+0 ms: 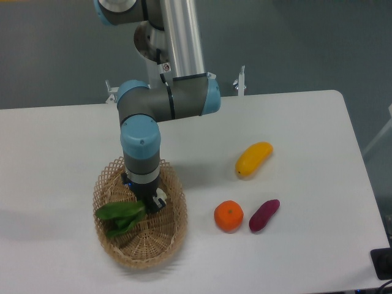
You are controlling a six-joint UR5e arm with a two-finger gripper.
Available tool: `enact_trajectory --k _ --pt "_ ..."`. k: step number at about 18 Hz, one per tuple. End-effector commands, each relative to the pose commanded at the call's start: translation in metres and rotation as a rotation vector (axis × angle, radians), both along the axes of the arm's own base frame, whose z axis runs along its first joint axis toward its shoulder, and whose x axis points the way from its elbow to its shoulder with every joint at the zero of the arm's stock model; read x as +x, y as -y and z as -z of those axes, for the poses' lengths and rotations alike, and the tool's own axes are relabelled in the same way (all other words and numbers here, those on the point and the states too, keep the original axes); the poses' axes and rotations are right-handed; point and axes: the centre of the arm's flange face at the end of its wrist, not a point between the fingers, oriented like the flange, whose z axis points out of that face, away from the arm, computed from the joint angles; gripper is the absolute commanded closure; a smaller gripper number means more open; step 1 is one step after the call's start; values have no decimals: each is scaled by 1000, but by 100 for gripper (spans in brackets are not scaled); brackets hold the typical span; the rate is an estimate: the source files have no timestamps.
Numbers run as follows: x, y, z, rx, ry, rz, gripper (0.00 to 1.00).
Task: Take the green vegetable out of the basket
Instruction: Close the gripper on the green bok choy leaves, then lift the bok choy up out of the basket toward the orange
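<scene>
Entry: one arm, its end effector (153,201) lowered into the basket (174,229) at the stalk end of the bok choy (121,217). The bok choy lay inside the basket toward its left side, leaves spread to the left, stalk pointing to the end effector. End effector state: touching or just at the stalk; whether clamped on it or released could not be told, the wrist hiding the jaws. Step in hand, as judged: securing the stalk before lifting. Done well, the grip would sit on the firm pale stalk rather than the limp leaves, the lift would go straight up so the leaves clear the openwork rim without snagging, and the light basket should not be dragged along. Count: basket, one; bok choy, one; yellow fruit (253,158), one; orange (228,215), one; sweet potato (264,215), one. The last three lay on the worktop (306,135) right of the basket, well apart from it.
</scene>
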Motion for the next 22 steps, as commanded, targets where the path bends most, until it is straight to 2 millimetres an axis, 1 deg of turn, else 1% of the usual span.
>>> enact_trajectory --k 2,5,6,7,9,11,12,14,16,18,19,20,22 --pt "0 0 -2 5 -2 3 60" --pt "-6 -4 -22 36 -22 2 59" --pt "-9 -5 -37 53 -32 -2 59" --pt "-17 -3 -54 74 -45 -13 59" --pt "-40 6 -70 79 -51 -46 59" --pt "-53 10 -97 110 -75 -55 59" --pt "-67 13 -108 127 -90 -72 59" --pt "-91 17 -124 146 -93 -104 59" --pt "-118 26 -139 141 -80 -123 59" --pt "-143 40 -153 118 -77 -107 59" --pt "-156 53 -166 116 -85 -104 59" --pt "-170 64 -174 116 -85 -100 59" --pt "-194 83 -181 109 -73 -88 59"
